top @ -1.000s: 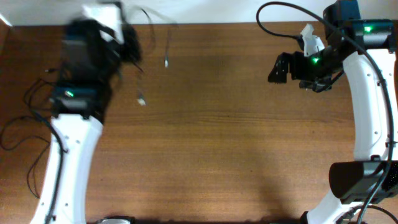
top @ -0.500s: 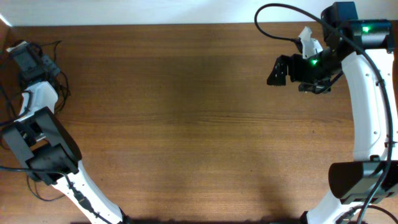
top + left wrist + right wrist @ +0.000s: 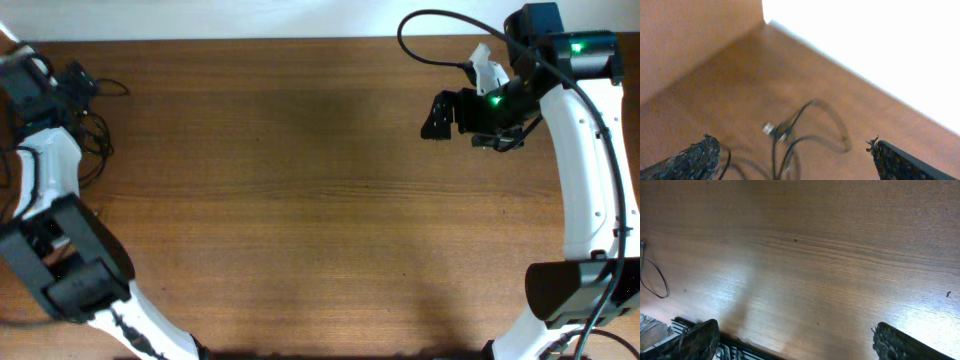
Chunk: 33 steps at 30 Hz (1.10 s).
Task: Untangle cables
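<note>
The cables [image 3: 805, 134] are thin black cords that lie in loose loops on the wooden table, in the far left corner by the wall. Two small plug ends [image 3: 771, 130] sit side by side on them. My left gripper [image 3: 792, 148] hangs over them, open, and holds nothing. In the overhead view the cables [image 3: 97, 138] show as faint strands at the table's left edge, just beside my left gripper [image 3: 72, 80]. My right gripper [image 3: 436, 113] hovers open and holding nothing over bare wood at the back right.
The right wrist view shows a thin black cord loop [image 3: 654, 277] at its left border and the table's edge [image 3: 740, 342] at the bottom. A tan wall [image 3: 690, 40] stands close to the left gripper. Thick arm cables [image 3: 430, 25] arc above the right arm.
My left arm swung from the back of the table to the far left corner with the cables, then opened and let them go. The right arm shifted slightly left.
</note>
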### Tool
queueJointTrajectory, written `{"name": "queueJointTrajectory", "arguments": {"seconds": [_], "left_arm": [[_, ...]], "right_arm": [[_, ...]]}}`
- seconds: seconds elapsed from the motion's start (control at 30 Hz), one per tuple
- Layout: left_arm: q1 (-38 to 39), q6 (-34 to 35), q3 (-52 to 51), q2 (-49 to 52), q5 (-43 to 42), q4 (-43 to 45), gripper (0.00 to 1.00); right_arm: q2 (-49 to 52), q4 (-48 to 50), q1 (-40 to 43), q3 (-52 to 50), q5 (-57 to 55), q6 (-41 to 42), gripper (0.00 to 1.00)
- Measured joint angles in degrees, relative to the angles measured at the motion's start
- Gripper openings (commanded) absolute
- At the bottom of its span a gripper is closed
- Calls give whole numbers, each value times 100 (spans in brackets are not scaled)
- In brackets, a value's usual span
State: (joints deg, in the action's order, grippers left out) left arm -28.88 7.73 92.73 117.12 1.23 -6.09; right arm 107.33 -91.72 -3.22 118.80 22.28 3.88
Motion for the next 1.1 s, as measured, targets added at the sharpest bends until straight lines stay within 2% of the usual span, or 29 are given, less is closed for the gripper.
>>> {"name": "queueJointTrajectory", "arguments": {"seconds": [0.07, 0.13, 0.23, 0.37, 0.43, 0.57, 1.1], "left_arm": [[-2, 2, 2, -828, -380, 13, 99], [-2, 0, 2, -1646, -1172, -197, 99], [68, 7, 13, -2994, -2389, -1351, 99], [629, 0, 50, -4404, -2806, -2916, 99], [804, 0, 52, -4723, -2852, -3401, 99], [844, 2, 48, -4719, -2872, -3877, 99], [841, 2, 48, -4715, -2874, -3998, 99]], "right_arm": [[0, -2, 0, 0, 0, -2, 99], [0, 7, 0, 0, -2, 0, 99], [-164, 20, -2, 2, -39, 0, 99], [-1141, -404, -4, 24, -297, -2, 99], [-1694, -538, -4, 68, -470, -2, 99], [-2039, -535, -4, 68, -560, 44, 99], [-2083, -538, -4, 68, -579, 66, 99]]}}
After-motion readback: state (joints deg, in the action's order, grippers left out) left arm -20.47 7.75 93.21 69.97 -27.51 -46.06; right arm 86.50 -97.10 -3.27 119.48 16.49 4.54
